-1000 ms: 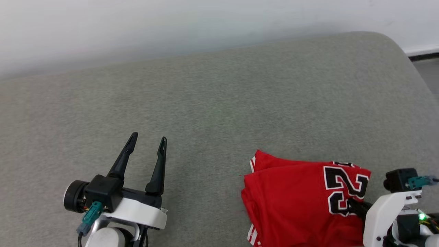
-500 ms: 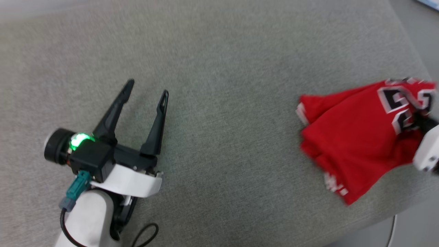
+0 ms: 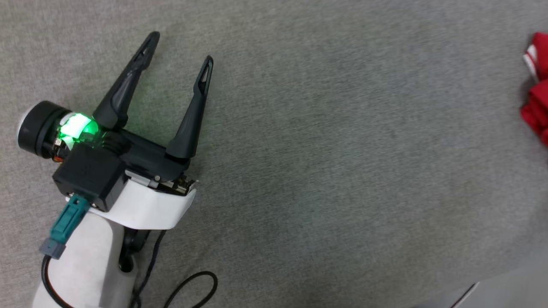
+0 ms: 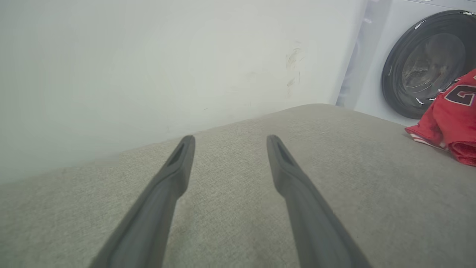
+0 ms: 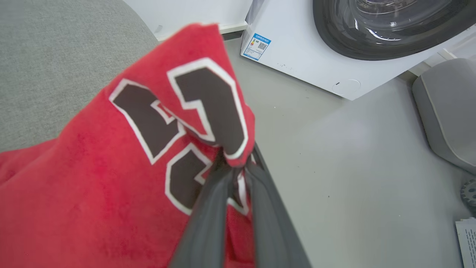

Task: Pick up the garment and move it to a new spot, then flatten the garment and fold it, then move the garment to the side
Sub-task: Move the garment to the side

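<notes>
Grey padded surface (image 3: 342,149) spreads beneath the left gripper (image 3: 180,48), fingers wide and empty. At its right edge the right gripper (image 5: 236,163) pinches the bunched garment (image 5: 93,178) by its number, washing machine (image 5: 297,48) beyond. A carry looks underway; whether folding is done is unclear.

Open grey cushion (image 3: 342,149) stretches from the left gripper (image 3: 180,48) to the garment (image 3: 537,98) (a wall (image 4: 148,56) bounds its far edge).

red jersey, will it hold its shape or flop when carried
Probably floppy: the red jersey bunches and drapes where the right gripper pinches it. Likely light, since that small pinch raises a fold. Its lower folds may drag on the grey cushion.
</notes>
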`<state>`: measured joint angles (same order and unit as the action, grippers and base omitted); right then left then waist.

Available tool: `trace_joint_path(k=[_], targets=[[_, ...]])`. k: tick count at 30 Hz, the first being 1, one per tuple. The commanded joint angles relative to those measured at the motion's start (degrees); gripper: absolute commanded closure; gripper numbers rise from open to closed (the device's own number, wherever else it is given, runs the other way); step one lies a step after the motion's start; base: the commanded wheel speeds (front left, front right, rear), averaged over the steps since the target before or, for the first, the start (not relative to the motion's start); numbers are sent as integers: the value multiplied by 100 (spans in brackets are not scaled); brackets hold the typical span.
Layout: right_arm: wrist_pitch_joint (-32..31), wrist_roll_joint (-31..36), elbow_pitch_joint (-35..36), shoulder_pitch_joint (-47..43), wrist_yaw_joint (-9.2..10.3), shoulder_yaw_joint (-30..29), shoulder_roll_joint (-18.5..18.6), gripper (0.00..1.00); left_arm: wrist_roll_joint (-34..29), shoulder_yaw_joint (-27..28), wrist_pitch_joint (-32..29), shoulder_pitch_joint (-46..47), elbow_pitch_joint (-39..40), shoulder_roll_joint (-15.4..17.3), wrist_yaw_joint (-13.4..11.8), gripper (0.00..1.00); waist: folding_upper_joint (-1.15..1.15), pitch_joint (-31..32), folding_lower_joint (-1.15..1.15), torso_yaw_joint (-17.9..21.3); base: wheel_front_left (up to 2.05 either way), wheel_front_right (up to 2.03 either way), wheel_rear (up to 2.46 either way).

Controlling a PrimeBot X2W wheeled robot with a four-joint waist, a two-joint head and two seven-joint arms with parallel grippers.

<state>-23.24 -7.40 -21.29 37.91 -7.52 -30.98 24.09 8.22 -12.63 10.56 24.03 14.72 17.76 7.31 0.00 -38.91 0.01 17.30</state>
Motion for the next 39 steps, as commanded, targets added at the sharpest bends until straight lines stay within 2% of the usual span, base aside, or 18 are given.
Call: trace_joint_path(k=[1, 9, 10, 11, 12, 13, 20, 28, 30, 31, 36, 39], targets=[[63, 44, -102, 155, 7, -107, 57, 100, -21, -22, -15, 123, 71, 50, 4, 0, 0, -251, -1, -141, 0, 0, 0], [482, 227, -873, 301, 7, -120, -12, 100, 45, -110, 1, 222, 133, 109, 7, 0, 0, -456, -1, -285, 0, 0, 0], [560, 260, -981, 320, 7, -126, -3, 80, 54, -106, 9, 205, 110, 108, -6, 0, 0, -444, -1, -296, 0, 0, 0], [638, 298, -1080, 325, 7, -133, 8, 52, 50, -104, 22, 180, 90, 106, -21, 0, 0, -422, -1, -305, 0, 0, 0], [703, 328, -1186, 330, 7, -139, 26, 12, 60, -107, 35, 155, 76, 97, -27, 0, 0, -393, -1, -317, 0, 0, 0], [787, 361, -1275, 344, 7, -146, 42, 0, 81, -107, 59, 122, 58, 91, -32, 0, 0, -356, -1, -326, 0, 0, 0], [1657, 632, -1644, 264, 7, -343, 287, 0, 244, -125, 248, -154, -238, -90, -146, 0, 0, 213, -1, -481, 0, 0, 0], [2383, 575, -1553, -334, 7, -105, 386, 0, 415, -87, 417, -696, -656, -394, -384, 0, 0, 1220, -1, -801, 0, 0, 0], [2535, 483, -1468, -549, 7, 15, 340, 0, 461, -60, 432, -844, -741, -481, -444, 0, 0, 1458, -1, -891, 0, 0, 0], [2721, 362, -1321, -885, 7, 175, 189, 0, 518, -20, 453, -1081, -897, -579, -525, 0, 0, 1815, -1, -1033, 0, 0, 0], [2841, 268, -1019, -1342, 7, 371, -48, 0, 572, 48, 466, -1367, -1080, -718, -609, 0, 0, 2227, -1, -1224, 0, 0, 0], [2826, 234, -690, -1664, 6, 606, -313, 0, 619, 139, 470, -1576, -1171, -829, -677, 0, 0, 2501, -1, -1350, 0, 0, 0]])
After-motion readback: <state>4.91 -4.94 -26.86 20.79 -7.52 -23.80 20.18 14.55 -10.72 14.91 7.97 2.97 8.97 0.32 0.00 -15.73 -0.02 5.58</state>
